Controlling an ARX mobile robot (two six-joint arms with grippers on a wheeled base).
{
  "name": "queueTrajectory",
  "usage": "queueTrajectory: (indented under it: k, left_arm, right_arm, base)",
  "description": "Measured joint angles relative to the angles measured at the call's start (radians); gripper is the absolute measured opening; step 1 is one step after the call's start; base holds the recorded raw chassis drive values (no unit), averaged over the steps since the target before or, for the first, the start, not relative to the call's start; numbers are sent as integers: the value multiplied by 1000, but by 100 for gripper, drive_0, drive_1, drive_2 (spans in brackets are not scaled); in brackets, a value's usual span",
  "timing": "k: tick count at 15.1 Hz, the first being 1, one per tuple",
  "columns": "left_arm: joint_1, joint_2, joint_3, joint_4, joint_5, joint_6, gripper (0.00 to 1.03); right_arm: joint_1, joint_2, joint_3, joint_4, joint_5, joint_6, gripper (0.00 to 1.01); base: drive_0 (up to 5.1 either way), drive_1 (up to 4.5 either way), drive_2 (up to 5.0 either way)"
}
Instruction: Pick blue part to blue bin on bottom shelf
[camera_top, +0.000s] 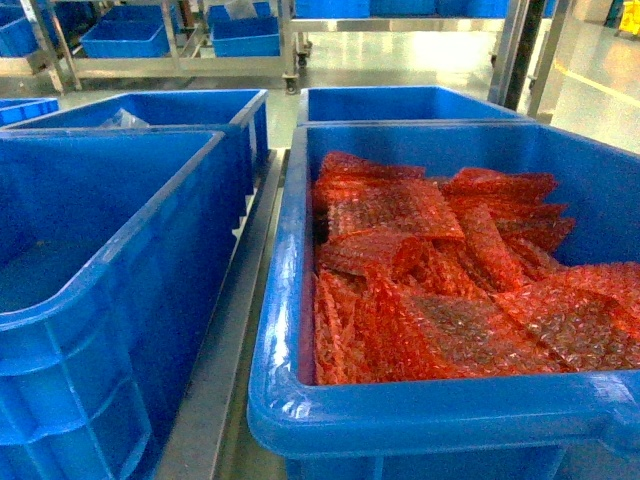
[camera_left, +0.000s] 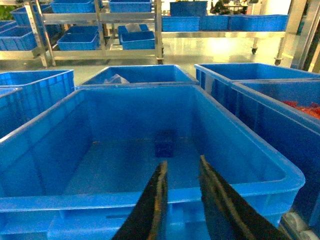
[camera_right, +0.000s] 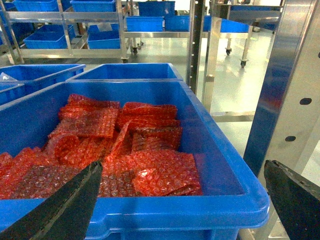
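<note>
Black tapered tool fingers (camera_left: 157, 210), both arms

You'll find no readable text, labels, brands, numbers or signs anywhere in these three views; the blue bins and shelving carry no legible markings.

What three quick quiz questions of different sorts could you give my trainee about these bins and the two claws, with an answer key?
1. True or false: the right claw is open wide.
2. What fills the bin on the right of the head view? A) red bubble-wrap bags B) metal screws C) nothing
3. Fill in: the small blue part lies on the floor of the ____ bin.

Key: 1 true. 2 A, red bubble-wrap bags. 3 left; the left bin sits just beyond the left claw.
</note>
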Motion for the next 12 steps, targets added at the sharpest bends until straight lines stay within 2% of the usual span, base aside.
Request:
queueTrajectory:
  k: [6, 12]
  left_arm:
    - [0, 0, 0, 0, 0, 0, 97]
    - [0, 0, 0, 0, 0, 1, 98]
  right_arm:
    - [0, 0, 0, 0, 0, 0, 98]
    - [0, 0, 0, 0, 0, 0, 98]
  base:
    - [0, 0, 0]
    - [0, 0, 0]
